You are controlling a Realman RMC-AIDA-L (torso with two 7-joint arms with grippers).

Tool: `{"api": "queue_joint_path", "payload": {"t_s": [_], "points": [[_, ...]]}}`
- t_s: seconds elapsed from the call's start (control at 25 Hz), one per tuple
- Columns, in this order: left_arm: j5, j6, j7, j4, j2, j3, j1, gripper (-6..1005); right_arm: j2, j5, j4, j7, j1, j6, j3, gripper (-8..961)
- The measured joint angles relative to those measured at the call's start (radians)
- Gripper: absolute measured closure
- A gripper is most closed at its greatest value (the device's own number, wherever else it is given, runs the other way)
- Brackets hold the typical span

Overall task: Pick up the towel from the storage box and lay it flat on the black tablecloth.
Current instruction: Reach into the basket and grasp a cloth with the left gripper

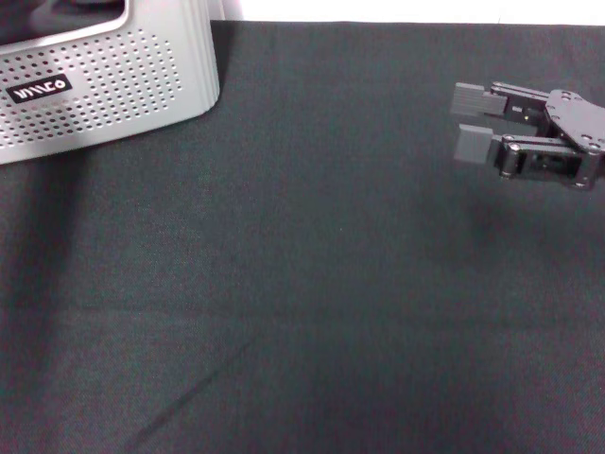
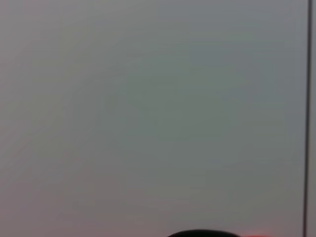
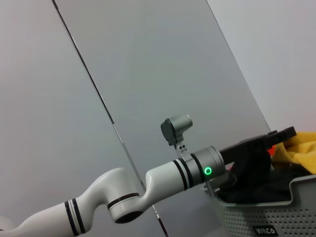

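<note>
The storage box (image 1: pixel 104 85), light grey and perforated with a black label, stands at the far left of the black tablecloth (image 1: pixel 312 284). In the right wrist view the left arm (image 3: pixel 173 177) reaches over the box (image 3: pixel 276 219), and my left gripper (image 3: pixel 254 158) is just above its rim. The towel (image 3: pixel 301 150) shows as a bunched yellow fold at the box rim, right beside that gripper. My right gripper (image 1: pixel 465 120) hovers open and empty over the cloth at the right, fingers pointing left. The left wrist view shows only a plain grey wall.
The box's inside is cut off at the top of the head view. A dark crease (image 1: pixel 189 397) runs across the near part of the cloth. A wall panel seam (image 3: pixel 98 103) stands behind the left arm.
</note>
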Motion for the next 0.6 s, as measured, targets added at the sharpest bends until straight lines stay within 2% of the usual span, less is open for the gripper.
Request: {"api": "queue_joint_path", "payload": {"t_s": [0.6], "points": [[-0.001, -0.01, -0.001, -0.041, 0.001, 0.009, 0.0, 286, -0.001, 0.002, 0.001, -0.002, 0.004, -0.001, 0.016, 112]]}}
